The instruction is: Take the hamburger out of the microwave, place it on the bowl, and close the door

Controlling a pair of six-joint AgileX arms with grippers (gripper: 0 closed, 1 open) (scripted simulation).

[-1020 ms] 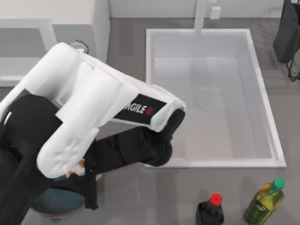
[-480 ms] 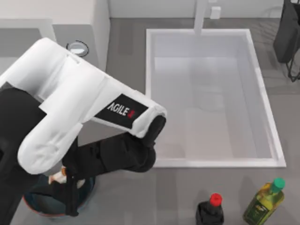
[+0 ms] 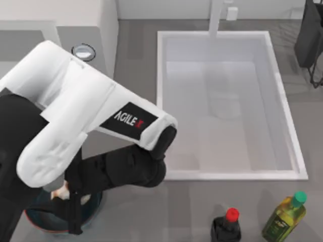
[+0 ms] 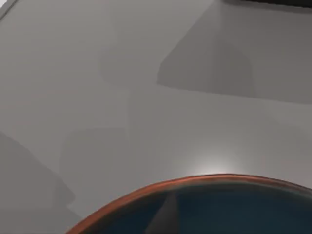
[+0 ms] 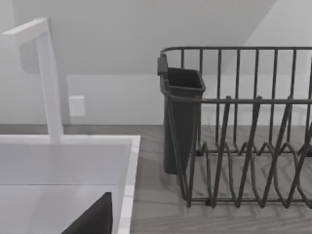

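One small hamburger point(image 3: 63, 192) sat over the blue bowl point(image 3: 35, 218), apparently pinched in my left gripper point(image 3: 70, 199); it looked light, soft, squashable, so side grip, gentle.

A white sink point(image 3: 229, 101) with a tap point(image 3: 216, 17) sits in the grey counter point(image 3: 166, 212); near its front stand a dark red-capped bottle point(image 3: 226, 227) and a green-capped oil bottle point(image 3: 284, 217); a black dish rack point(image 5: 243, 131) stands right of the sink

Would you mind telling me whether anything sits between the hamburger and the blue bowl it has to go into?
Nothing visible does. In the top view the hamburger is at the left gripper, directly over the bowl at the table's near left. The bottles stand far to the right.
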